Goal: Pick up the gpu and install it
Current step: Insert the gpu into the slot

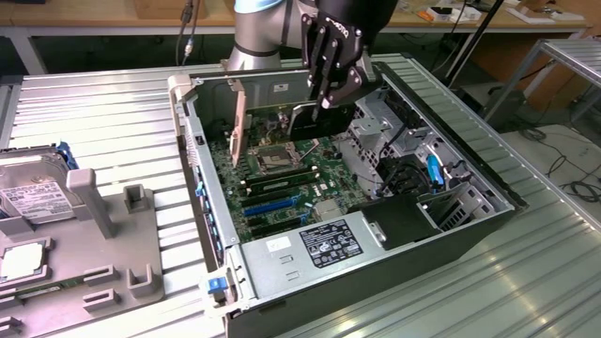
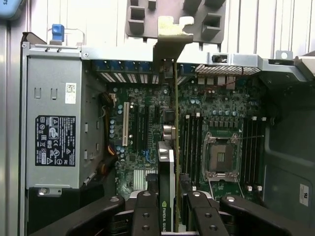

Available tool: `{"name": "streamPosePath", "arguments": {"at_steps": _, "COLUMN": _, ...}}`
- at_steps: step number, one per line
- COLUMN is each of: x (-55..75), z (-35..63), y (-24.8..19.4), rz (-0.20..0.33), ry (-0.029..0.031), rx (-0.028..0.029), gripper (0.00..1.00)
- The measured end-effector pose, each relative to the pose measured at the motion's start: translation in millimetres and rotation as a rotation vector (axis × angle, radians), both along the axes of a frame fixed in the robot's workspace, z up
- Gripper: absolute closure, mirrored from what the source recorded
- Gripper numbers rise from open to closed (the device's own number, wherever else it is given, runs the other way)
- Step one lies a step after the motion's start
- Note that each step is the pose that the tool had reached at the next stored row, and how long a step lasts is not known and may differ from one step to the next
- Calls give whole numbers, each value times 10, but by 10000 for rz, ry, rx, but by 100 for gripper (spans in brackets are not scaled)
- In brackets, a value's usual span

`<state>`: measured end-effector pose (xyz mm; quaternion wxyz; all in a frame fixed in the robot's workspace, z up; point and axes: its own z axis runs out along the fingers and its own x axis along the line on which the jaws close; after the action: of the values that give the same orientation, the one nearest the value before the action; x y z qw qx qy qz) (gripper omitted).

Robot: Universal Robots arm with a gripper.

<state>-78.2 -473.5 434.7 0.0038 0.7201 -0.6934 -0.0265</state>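
The gpu (image 1: pixel 308 121) hangs edge-down inside the open computer case (image 1: pixel 474 179), a little above the green motherboard (image 1: pixel 281 169). Its black cooler faces the power supply and its silver end bracket (image 1: pixel 238 116) points toward the case's rear wall. My gripper (image 1: pixel 331 98) is shut on the card's top edge. In the wrist view the gpu (image 2: pixel 166 162) appears edge-on as a thin green line running up to its bracket (image 2: pixel 172 44). My gripper (image 2: pixel 171 199) holds it with the black fingers (image 2: pixel 145 211) on either side. It hangs over the expansion slots (image 2: pixel 147 128), beside the CPU socket (image 2: pixel 221 157).
The silver power supply (image 1: pixel 314 243) fills the case's near end, and drive bays with cables (image 1: pixel 423 169) line the exterior view's right. A grey parts fixture (image 1: pixel 94 232) with a hard drive (image 1: pixel 33 193) sits on the exterior view's left. The arm's base (image 1: pixel 258 42) stands behind the case.
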Motion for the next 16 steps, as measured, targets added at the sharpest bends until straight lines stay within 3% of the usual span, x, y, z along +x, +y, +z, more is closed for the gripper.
{"name": "streamPosePath", "arguments": {"at_steps": 7, "x": 18, "z": -59, "y": 1, "rz": -370, "ry": 0, "rx": 0, "gripper": 73}}
{"name": "streamPosePath", "arguments": {"at_steps": 16, "x": 19, "z": -102, "y": 3, "rz": -371, "ry": 0, "rx": 0, "gripper": 73}}
